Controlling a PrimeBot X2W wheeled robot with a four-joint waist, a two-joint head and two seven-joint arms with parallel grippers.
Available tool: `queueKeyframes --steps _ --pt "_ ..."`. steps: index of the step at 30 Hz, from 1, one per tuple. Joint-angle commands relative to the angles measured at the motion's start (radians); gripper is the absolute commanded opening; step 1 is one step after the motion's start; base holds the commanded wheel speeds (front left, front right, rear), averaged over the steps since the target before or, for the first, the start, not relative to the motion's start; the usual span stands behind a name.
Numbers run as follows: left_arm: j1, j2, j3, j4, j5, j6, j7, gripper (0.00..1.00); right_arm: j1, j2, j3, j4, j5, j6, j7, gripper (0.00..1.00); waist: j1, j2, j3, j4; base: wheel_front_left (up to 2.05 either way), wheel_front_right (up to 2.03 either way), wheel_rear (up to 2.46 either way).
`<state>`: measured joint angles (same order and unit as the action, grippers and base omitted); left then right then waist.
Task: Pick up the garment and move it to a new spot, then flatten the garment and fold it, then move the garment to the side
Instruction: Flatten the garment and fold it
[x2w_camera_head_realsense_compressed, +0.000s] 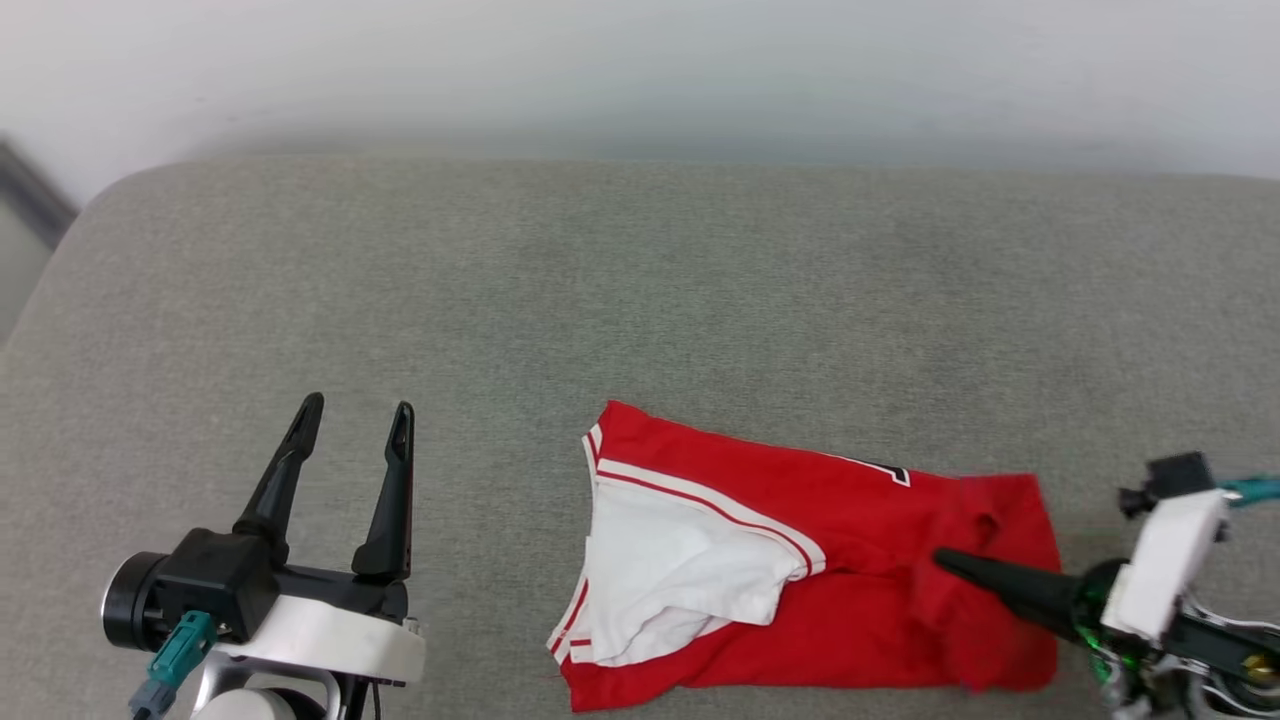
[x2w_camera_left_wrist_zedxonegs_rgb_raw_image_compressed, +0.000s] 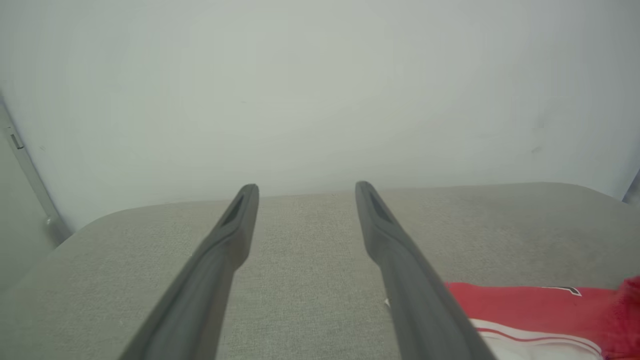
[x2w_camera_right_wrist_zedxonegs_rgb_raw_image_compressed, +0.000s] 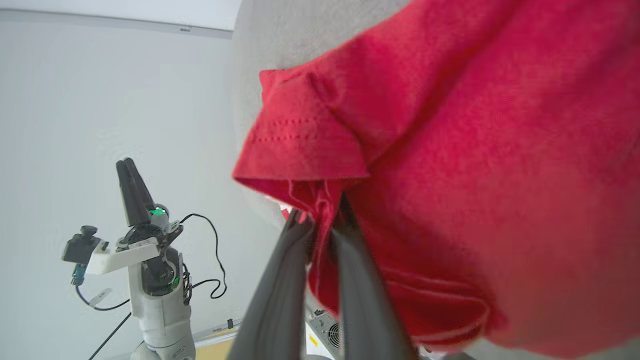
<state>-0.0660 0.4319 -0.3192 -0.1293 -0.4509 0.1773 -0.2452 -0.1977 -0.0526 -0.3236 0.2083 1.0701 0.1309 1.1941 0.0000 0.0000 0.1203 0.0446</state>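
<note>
Gripping folded garment at five o'clock on grey fabric surface.
Clamped onto red edge with right claw, left claw spread empty. Soft, limp, light: best pinched at doubled hem.

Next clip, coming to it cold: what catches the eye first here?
The red jersey T-shirt, with a white sleeve lying on top, sits low on the grey upholstered surface, right of centre in the head view. The right gripper is shut on a bunch of red fabric at the shirt's right end. The left gripper stands open and empty at lower left, apart from the shirt.
</note>
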Motion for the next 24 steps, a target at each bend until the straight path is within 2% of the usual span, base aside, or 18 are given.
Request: queueKeyframes --steps 1,5,14,21,22,23,24 --pt "-0.007 -0.002 -0.001 0.001 0.004 0.002 0.0 1.0 -0.021 0.003 0.022 0.009 0.03 0.0 -0.013 0.0 0.0 0.0 0.0 0.012 0.0 0.0 0.0" --pt "-0.021 -0.008 -0.008 0.007 -0.001 -0.006 -0.001 1.0 -0.049 0.004 0.149 0.066 0.154 0.0 -0.084 0.0 0.0 0.0 0.002 0.043 0.0 0.0 0.0" --pt "-0.047 -0.023 -0.021 0.026 -0.004 -0.017 -0.006 1.0 -0.132 0.003 0.452 0.175 0.292 0.0 -0.246 0.0 0.0 0.0 0.012 0.099 0.0 0.0 0.0" --pt "-0.066 -0.034 -0.027 0.045 -0.007 -0.027 -0.011 1.0 -0.214 0.003 0.602 0.272 0.277 0.0 -0.413 0.0 0.0 0.0 0.039 0.116 0.0 0.0 0.0" --pt "-0.068 -0.036 -0.027 0.048 -0.007 -0.029 -0.012 1.0 -0.22 0.003 0.618 0.285 0.279 0.0 -0.431 0.36 0.0 0.0 0.042 0.117 0.0 0.0 0.0" --pt "-0.069 -0.039 -0.028 0.051 -0.007 -0.031 -0.013 1.0 -0.224 0.003 0.634 0.298 0.283 0.0 -0.442 0.85 0.0 0.0 0.043 0.117 0.0 0.0 0.0" --pt "-0.071 -0.041 -0.028 0.054 -0.007 -0.033 -0.014 1.0 -0.231 0.003 0.648 0.305 0.284 0.0 -0.454 1.0 0.0 0.0 0.045 0.115 0.0 0.0 0.0"
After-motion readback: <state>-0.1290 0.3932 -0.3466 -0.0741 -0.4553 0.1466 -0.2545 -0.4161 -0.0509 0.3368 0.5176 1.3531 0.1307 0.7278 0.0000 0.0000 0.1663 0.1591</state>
